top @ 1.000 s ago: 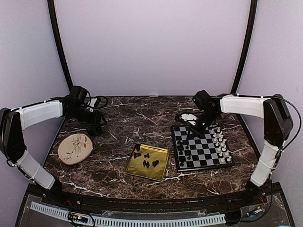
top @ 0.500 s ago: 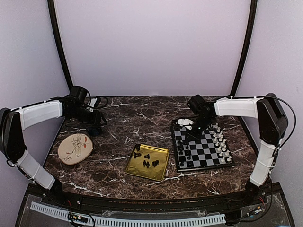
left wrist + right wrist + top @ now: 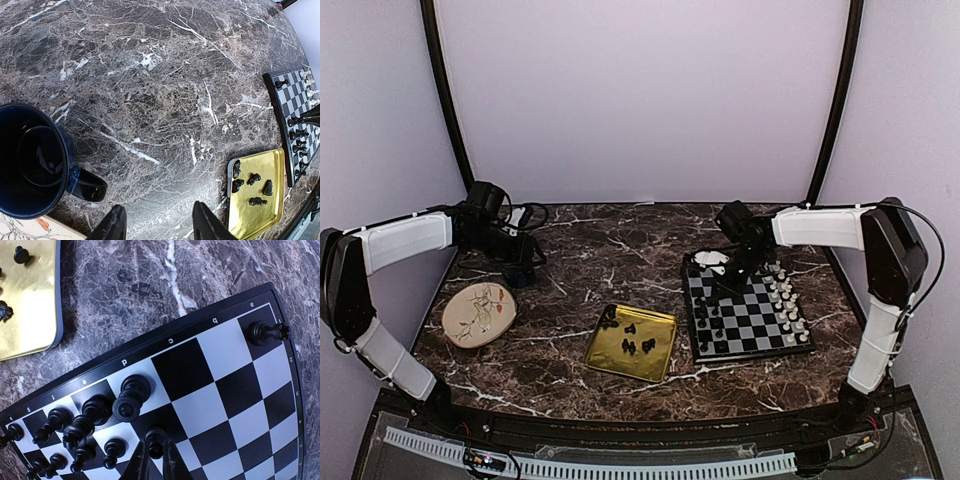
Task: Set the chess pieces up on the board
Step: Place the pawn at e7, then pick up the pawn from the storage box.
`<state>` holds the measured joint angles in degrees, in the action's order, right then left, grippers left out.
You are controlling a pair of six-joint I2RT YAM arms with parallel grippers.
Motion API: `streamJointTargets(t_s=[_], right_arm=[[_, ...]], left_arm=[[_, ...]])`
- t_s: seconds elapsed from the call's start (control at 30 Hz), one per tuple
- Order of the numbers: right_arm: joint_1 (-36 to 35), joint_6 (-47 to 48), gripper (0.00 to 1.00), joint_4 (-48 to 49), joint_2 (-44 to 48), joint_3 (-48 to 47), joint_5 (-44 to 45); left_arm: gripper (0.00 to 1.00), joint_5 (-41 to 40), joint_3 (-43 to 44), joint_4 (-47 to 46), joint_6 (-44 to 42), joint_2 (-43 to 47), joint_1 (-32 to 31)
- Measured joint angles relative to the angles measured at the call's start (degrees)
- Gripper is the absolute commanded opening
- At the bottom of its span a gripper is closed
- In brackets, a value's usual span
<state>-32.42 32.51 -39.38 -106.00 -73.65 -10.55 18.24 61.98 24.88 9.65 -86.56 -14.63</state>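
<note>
- Your left pincer [image 3: 159, 227] hangs over the far left part of the tabletop [image 3: 590, 250], just beside the blue mug [image 3: 35, 160]. Its fingers stand moderately apart with nothing between them. Leave it parked there, clear of the plate [image 3: 480, 312] by the left edge.
- The gold tray [image 3: 610, 356] lies toward the near edge, about the middle. It holds a handful of loose black pieces [image 3: 629, 346], which look to be what is left to fetch.
- The board [image 3: 755, 318] sits toward the right edge. Its black pieces [image 3: 85, 425] crowd the side nearest the tray, and its white pieces [image 3: 788, 300] line the opposite side.
- Your right pincer [image 3: 156, 462] is down on the board and narrow, a fingertip on each side of one standing black piece [image 3: 155, 436]. You cannot tell from here whether it pinches that piece or has just slackened.
- Before you let go, see that the base sits flat and inside its square.
- Open only slightly and rise straight up, because neighbouring pieces stand very near and a sideways drift could topple them.
- One corner piece [image 3: 267, 332] stands upright, so there is no need to stand it up later.
</note>
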Motion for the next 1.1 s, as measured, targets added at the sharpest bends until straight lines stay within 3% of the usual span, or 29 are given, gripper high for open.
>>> streamJointTargets(t_s=[0.3, 0.73, 1.1], right_arm=[[-0.22, -0.55, 0.20, -1.01, 0.15, -1.53, -0.09], [-0.90, -0.66, 0.19, -5.88, 2.82, -12.79, -3.28], [-15.45, -0.02, 0.18, -7.34, -4.85, -19.56, -3.80]], left_arm=[[0.48, 0.22, 0.00, 0.00, 0.00, 0.00, 0.00], [0.48, 0.46, 0.00, 0.00, 0.00, 0.00, 0.00], [0.48, 0.87, 0.00, 0.00, 0.00, 0.00, 0.00]])
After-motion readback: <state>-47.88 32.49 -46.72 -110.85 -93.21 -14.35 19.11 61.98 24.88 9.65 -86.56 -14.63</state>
